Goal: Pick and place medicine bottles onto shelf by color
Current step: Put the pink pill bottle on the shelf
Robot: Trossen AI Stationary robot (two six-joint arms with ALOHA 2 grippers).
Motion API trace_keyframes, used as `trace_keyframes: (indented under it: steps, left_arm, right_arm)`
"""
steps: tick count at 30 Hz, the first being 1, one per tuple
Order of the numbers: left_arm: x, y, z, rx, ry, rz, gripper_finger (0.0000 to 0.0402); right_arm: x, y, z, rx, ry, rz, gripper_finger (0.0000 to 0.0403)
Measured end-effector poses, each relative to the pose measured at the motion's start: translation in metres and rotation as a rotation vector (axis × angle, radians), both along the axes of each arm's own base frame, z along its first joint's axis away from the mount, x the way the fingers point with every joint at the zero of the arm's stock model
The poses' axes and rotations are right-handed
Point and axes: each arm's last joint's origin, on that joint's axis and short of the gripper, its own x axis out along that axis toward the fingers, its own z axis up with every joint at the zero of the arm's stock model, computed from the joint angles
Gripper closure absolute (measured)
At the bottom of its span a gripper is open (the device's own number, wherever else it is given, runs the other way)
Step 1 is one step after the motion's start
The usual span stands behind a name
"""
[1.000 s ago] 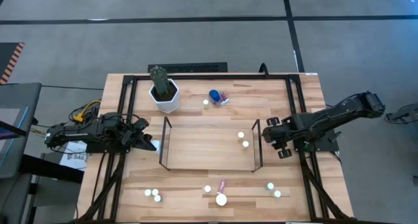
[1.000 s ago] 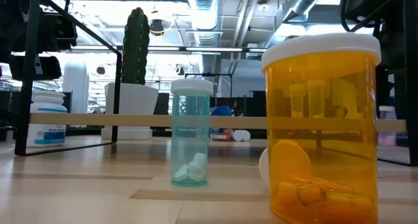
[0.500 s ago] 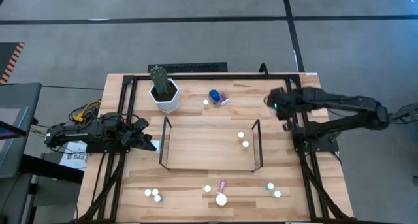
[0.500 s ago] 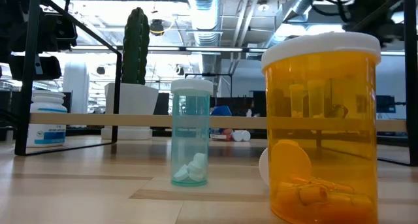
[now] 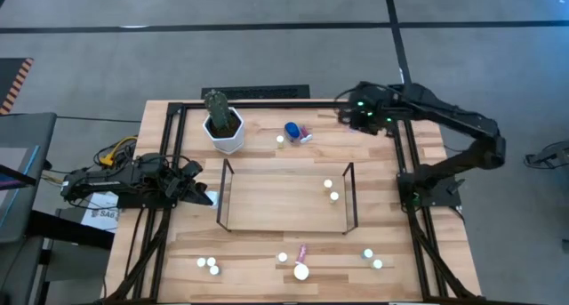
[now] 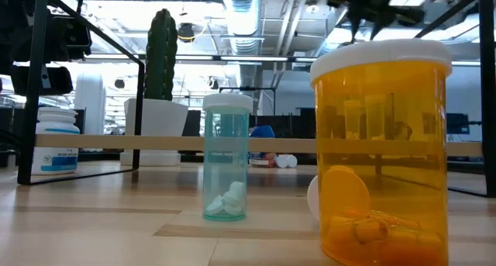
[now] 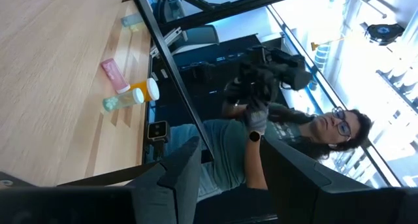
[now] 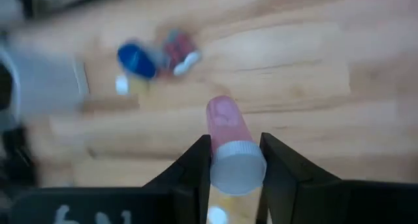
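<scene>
Behind the shelf (image 5: 284,198), above the counter's (image 5: 418,127) far right corner, the right gripper (image 8: 235,168) carries a pink medicine bottle (image 8: 230,152) clamped in its jaws, presumably for color sorting

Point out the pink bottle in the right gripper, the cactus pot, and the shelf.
pink bottle (image 8: 228,129), right wrist view, on its pink body above the cap.
cactus pot (image 5: 226,140), high view, on its white rim.
shelf (image 5: 276,203), high view, on its bare wooden floor.
</scene>
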Motion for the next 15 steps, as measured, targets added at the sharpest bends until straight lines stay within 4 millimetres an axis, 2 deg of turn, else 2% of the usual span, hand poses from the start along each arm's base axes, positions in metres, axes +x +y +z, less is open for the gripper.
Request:
trace_keyframes:
  steps: [5, 9, 15]
  left_arm:
    - [0.0, 0.0, 0.0, 0.0, 0.0, 0.0, 0.0257]
    - [0.0, 0.0, 0.0, 0.0, 0.0, 0.0, 0.0257]
    - [0.0, 0.0, 0.0, 0.0, 0.0, 0.0, 0.0257]
  right_arm:
    - [0.038, 0.011, 0.01, -0.083, 0.143, 0.377, 0.0285]
    - [0.066, 0.029, 0.009, -0.126, 0.256, 0.665, 0.0285]
    - [0.103, 0.058, -0.002, -0.154, 0.357, 0.942, 0.0284]
